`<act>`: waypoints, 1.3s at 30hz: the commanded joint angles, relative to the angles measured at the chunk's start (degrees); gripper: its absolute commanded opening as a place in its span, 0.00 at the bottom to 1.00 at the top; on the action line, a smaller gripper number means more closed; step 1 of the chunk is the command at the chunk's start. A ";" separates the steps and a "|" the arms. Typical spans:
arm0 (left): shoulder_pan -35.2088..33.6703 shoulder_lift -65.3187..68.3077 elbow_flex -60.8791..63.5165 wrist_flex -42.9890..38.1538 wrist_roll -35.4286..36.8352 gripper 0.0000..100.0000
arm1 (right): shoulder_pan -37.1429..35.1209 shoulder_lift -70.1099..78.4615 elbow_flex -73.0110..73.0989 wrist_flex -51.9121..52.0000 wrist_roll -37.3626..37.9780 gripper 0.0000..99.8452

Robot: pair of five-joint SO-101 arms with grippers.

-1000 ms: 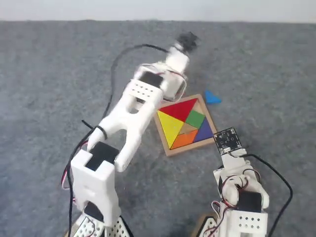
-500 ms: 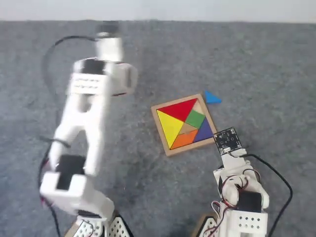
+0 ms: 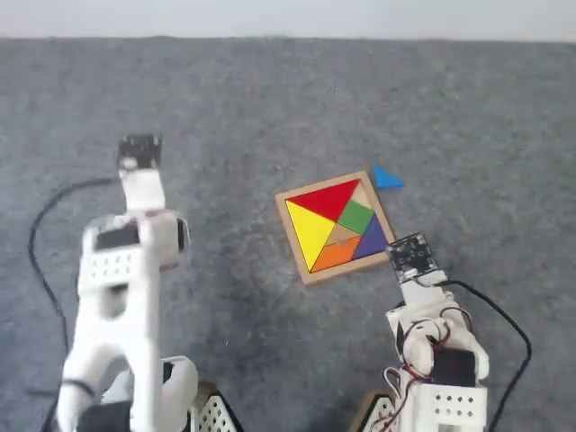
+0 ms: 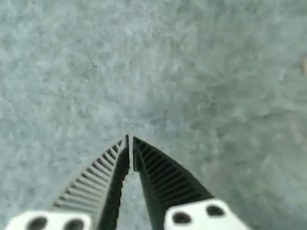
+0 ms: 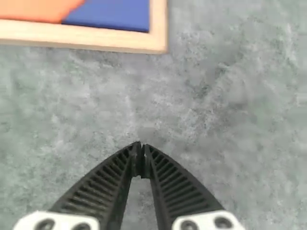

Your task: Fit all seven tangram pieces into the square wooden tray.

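The square wooden tray (image 3: 296, 254) lies turned like a diamond in the middle of the grey carpet. It holds red (image 3: 326, 198), yellow (image 3: 308, 230), green (image 3: 356, 217), orange (image 3: 335, 255) and purple (image 3: 372, 241) pieces. A small blue triangle (image 3: 387, 177) lies on the carpet just beyond the tray's far corner. My left gripper (image 4: 130, 140) is shut and empty over bare carpet, far to the tray's left. My right gripper (image 5: 141, 146) is shut and empty over carpet, close to the tray's near corner (image 5: 158, 47).
The left arm (image 3: 126, 270) stands tall at the left, with its cable (image 3: 45, 225) looping beside it. The right arm (image 3: 427, 333) sits low at the front right with a cable (image 3: 504, 328) trailing right. Grey carpet (image 3: 225, 108) surrounds everything.
The left arm has swung away from above the tray's far corner to the far left of the table. The right arm, the tray and the blue triangle have stayed put.
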 commanded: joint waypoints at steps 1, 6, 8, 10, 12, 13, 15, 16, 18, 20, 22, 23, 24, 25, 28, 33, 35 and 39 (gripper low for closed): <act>-0.53 -7.56 10.51 -13.45 -0.79 0.01 | -7.25 -0.84 0.97 0.13 0.09 0.01; -0.62 -6.59 12.79 -20.04 -0.79 0.02 | -17.10 -0.84 0.97 0.04 0.09 0.01; -0.53 -4.84 14.02 -24.00 -0.88 0.02 | -21.93 -0.84 0.97 0.04 0.18 0.01; -0.53 -2.73 14.37 -27.16 -0.88 0.02 | -25.89 -0.84 0.97 0.04 0.44 0.01; -0.44 -0.88 14.11 -28.22 -0.88 0.02 | -27.03 -0.84 0.97 0.04 0.53 0.01; -0.35 -0.18 14.02 -28.31 -0.88 0.02 | -26.95 -0.84 0.88 0.04 0.62 0.01; -0.44 0.88 13.23 -28.40 -1.05 0.02 | -25.98 -0.75 0.88 0.04 1.49 0.01; -0.44 1.14 13.05 -28.31 -1.85 0.02 | -24.48 -0.75 0.88 0.04 3.69 0.01; -0.18 1.14 13.14 -28.31 -3.43 0.02 | -19.30 -0.75 0.88 0.31 11.96 0.01; -0.18 1.14 13.14 -28.31 -3.78 0.02 | -11.38 -0.75 0.88 0.31 24.00 0.01; -0.09 1.14 13.14 -28.31 -3.78 0.02 | -4.53 -0.92 0.79 -0.48 33.41 0.01; -0.09 1.14 13.14 -28.31 -3.87 0.02 | -2.68 -1.01 0.35 -1.10 36.04 0.01; -0.09 1.14 13.14 -28.31 -3.87 0.02 | -1.10 -1.01 0.00 -1.27 37.01 0.01; -0.09 1.14 13.14 -28.31 -3.87 0.02 | 0.13 -1.01 -0.44 -1.36 37.01 0.01; -0.09 1.14 13.14 -28.31 -3.87 0.02 | 3.65 -1.01 -0.53 -3.74 32.97 0.01; -0.09 1.14 13.23 -28.31 -3.87 0.02 | 7.87 -0.75 -5.01 -8.66 16.88 0.01; -0.09 1.14 13.23 -28.31 -3.87 0.02 | 7.87 -0.66 -7.82 -8.04 17.93 0.01; 0.88 1.14 13.32 -28.31 -3.96 0.02 | 7.96 0.22 -16.35 -5.05 17.93 0.01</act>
